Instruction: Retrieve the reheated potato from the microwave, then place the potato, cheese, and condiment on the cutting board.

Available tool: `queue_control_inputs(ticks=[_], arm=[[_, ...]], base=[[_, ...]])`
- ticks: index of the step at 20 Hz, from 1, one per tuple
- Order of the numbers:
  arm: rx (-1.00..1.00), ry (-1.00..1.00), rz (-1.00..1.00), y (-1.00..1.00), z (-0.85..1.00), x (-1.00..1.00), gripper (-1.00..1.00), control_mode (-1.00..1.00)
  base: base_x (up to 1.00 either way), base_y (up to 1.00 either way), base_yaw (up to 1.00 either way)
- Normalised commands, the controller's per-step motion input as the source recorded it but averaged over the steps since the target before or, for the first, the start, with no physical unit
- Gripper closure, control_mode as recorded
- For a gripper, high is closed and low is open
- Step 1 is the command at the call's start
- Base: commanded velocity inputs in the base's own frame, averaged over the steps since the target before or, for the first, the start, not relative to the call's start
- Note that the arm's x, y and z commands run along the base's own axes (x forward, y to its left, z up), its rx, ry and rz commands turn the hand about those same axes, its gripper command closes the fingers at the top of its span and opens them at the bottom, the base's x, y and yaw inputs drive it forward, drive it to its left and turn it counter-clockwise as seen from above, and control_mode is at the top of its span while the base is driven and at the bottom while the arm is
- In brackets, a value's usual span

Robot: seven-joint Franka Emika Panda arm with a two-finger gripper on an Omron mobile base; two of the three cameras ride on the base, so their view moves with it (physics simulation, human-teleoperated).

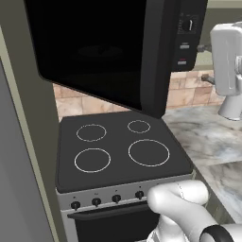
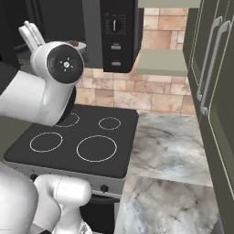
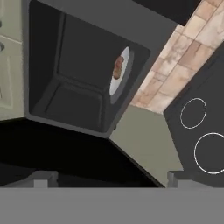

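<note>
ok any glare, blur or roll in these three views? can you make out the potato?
Left base view: microwave door is a near-black slab, faint reflection only, no glare. Right base view: evenly lit, sharp; control strip readable. Hand view: rolled sideways, cavity dark but potato legible on its pale plate, slightly soft; open gripper fingertips low in frame.

one microwave (image 3: 78, 74), one potato (image 3: 117, 68)
</note>
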Motion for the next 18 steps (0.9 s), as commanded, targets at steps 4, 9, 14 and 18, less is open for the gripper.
queue_control_inputs(ticks=[4,9,14,18], arm=[[0.13,0.11,0.17,0.04,-0.12,0.77,-1.00,-1.00],[0.11,0.15,0.25,0.21,-0.01,0.49,-1.00,-1.00],[0.16,0.15,0.26,0.33,0.04,0.28,-1.00,-1.00],[0.15,0.18,0.23,0.31,0.01,0.28,-1.00,-1.00]], base=[[0.00,0.00,0.00],[0.00,0.00,0.00],[0.00,0.00,0.00],[0.00,0.00,0.00]])
